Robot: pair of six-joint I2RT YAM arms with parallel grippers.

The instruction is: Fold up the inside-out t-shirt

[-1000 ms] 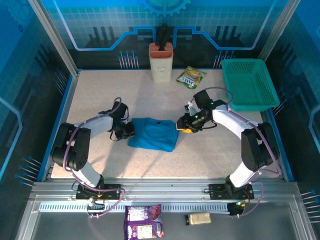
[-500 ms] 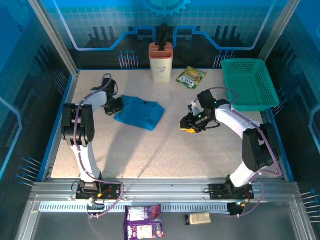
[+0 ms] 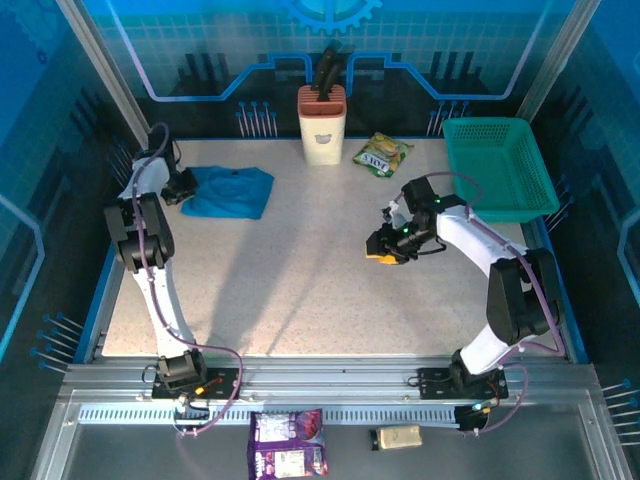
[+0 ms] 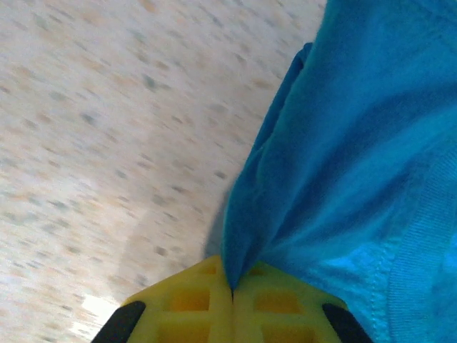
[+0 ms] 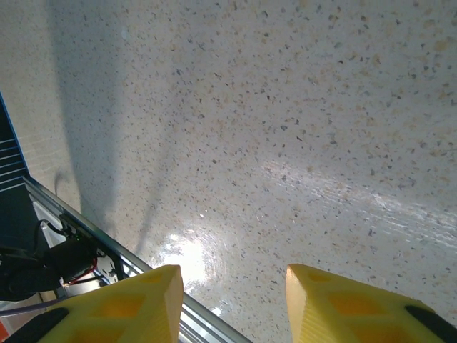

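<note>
The pale, speckled worktop [image 3: 300, 280] has a blue t-shirt [image 3: 230, 192] lying folded flat in its far left corner. A beige pot [image 3: 322, 125] stands at the far edge, in the middle. A green snack packet [image 3: 382, 154] lies just right of it. A teal basket [image 3: 505, 213] sits at the far right.

I can't read any text from here. The green snack packet [image 3: 382, 154] at the far side, right of centre, carries dark lettering too small to make out. The purple packet [image 3: 287, 443] at the near edge has a pale label, also illegible.
</note>
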